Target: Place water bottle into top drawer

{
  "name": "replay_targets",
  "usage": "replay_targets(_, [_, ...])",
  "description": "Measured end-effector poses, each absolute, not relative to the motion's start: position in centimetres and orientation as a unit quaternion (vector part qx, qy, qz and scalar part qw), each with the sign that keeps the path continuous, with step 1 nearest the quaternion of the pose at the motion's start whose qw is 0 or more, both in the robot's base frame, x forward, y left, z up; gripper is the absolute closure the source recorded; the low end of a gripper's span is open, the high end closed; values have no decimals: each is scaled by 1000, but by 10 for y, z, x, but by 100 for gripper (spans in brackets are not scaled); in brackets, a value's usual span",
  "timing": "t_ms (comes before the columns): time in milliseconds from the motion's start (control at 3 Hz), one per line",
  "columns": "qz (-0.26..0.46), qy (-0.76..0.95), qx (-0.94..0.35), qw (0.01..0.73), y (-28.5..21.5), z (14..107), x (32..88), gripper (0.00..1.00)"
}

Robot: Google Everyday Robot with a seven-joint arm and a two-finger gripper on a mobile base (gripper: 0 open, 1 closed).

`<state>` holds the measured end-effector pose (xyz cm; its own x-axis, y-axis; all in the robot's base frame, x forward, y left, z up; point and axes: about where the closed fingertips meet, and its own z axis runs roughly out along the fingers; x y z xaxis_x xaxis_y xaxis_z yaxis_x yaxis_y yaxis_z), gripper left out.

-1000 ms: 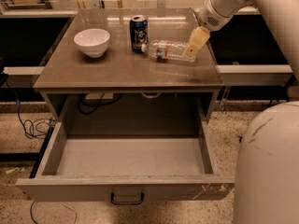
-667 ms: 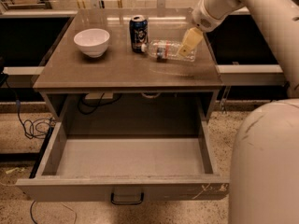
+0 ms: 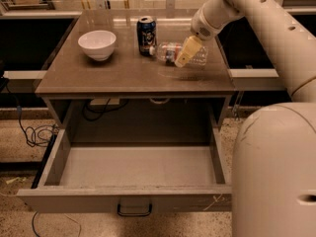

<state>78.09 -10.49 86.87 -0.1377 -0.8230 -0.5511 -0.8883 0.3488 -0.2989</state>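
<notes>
The water bottle (image 3: 167, 51) lies on its side on the cabinet top, cap pointing left toward the dark blue can (image 3: 146, 35). My gripper (image 3: 185, 52) comes down from the upper right and sits over the middle of the bottle, covering part of it. I cannot tell whether it touches the bottle. The top drawer (image 3: 98, 200) is pulled out wide below the tabletop. Its inside is bare, and its loop handle (image 3: 134, 211) is at the front.
A white bowl (image 3: 97, 44) stands on the left of the cabinet top (image 3: 123, 75). My arm and large white body fill the right side of the view. Cables lie on the floor at the left and hang behind the drawer opening.
My gripper has moved left and a little down, from the bottle's right end to over its middle. The bottle, can, bowl and drawer have not moved.
</notes>
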Motion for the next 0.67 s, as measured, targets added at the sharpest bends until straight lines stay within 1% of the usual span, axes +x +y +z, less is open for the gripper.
replay_targets(333, [78, 753, -577, 307, -107, 854, 770, 0])
replay_targets(667, [104, 759, -575, 286, -115, 839, 759, 18])
